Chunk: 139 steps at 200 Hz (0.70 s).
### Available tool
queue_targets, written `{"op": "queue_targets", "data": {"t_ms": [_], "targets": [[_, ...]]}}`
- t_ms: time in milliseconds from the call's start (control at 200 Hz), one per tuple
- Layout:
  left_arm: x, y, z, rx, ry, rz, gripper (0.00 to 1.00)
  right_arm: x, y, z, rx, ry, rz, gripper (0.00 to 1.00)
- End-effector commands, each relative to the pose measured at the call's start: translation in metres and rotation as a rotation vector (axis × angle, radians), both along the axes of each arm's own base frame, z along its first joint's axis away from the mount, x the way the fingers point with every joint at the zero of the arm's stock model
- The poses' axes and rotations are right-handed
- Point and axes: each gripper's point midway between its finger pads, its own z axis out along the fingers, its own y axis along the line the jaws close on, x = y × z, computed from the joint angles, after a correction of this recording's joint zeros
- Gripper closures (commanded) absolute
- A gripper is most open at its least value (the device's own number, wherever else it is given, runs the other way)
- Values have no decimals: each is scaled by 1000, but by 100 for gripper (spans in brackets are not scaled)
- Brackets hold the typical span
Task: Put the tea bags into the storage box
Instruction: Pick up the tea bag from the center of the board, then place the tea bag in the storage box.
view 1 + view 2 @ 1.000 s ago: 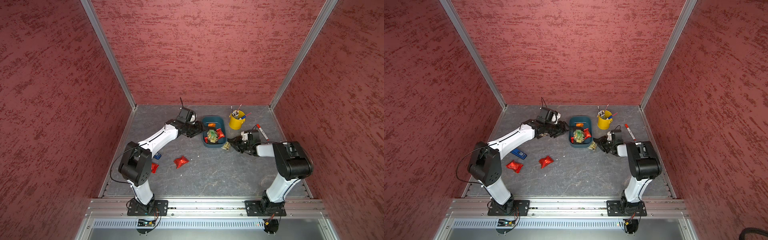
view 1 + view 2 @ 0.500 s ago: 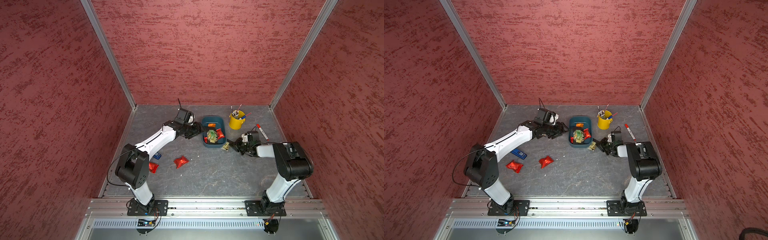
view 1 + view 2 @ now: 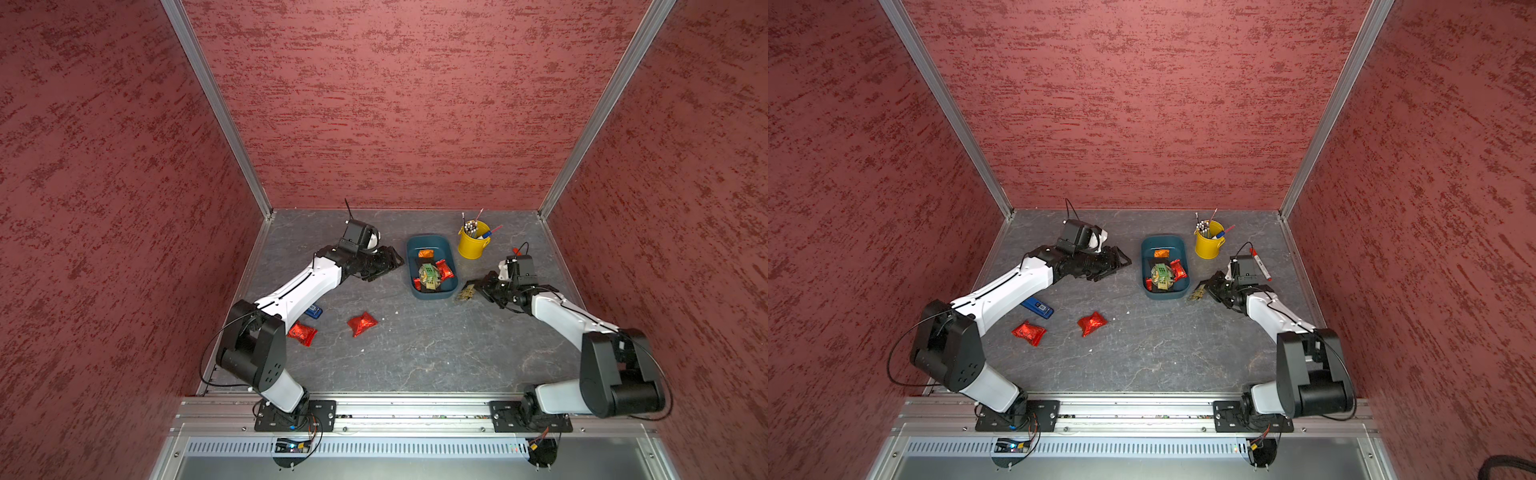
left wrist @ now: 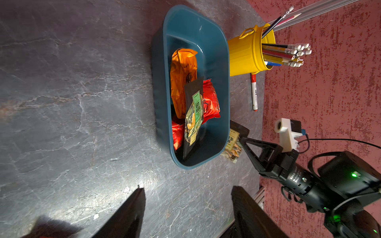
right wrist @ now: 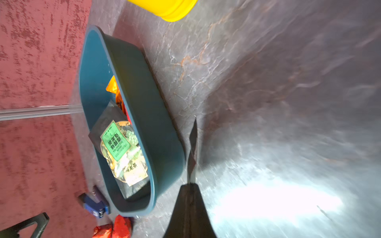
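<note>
Top views both show the grey marbled tabletop (image 3: 415,353) with the dark teal plastic storage box (image 3: 434,295) at the far middle, its long axis running near to far and several packets inside. Left gripper (image 3: 392,264) hangs just left of it, jaws apart and empty. Right gripper (image 3: 482,286) is clenched on a black-backed, beige-labelled tea sachet (image 3: 466,291), low beside the box's near right corner — the box lies directly left, so I'd expect a lift over that rim. Two red crinkled foil packets (image 3: 362,323) wait near left — closer to the left arm.
</note>
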Motion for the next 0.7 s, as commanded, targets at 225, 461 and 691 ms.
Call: {"op": "queue_targets", "data": {"t_ms": [225, 461, 691], "targets": [[-22, 27, -3, 87, -14, 18, 27, -36, -3, 66, -17, -66, 4, 100], [-47, 59, -19, 178, 18, 49, 24, -36, 31, 101, 79, -136, 65, 100], [-68, 80, -35, 223, 75, 80, 23, -6, 80, 111, 111, -153, 184, 100]]}}
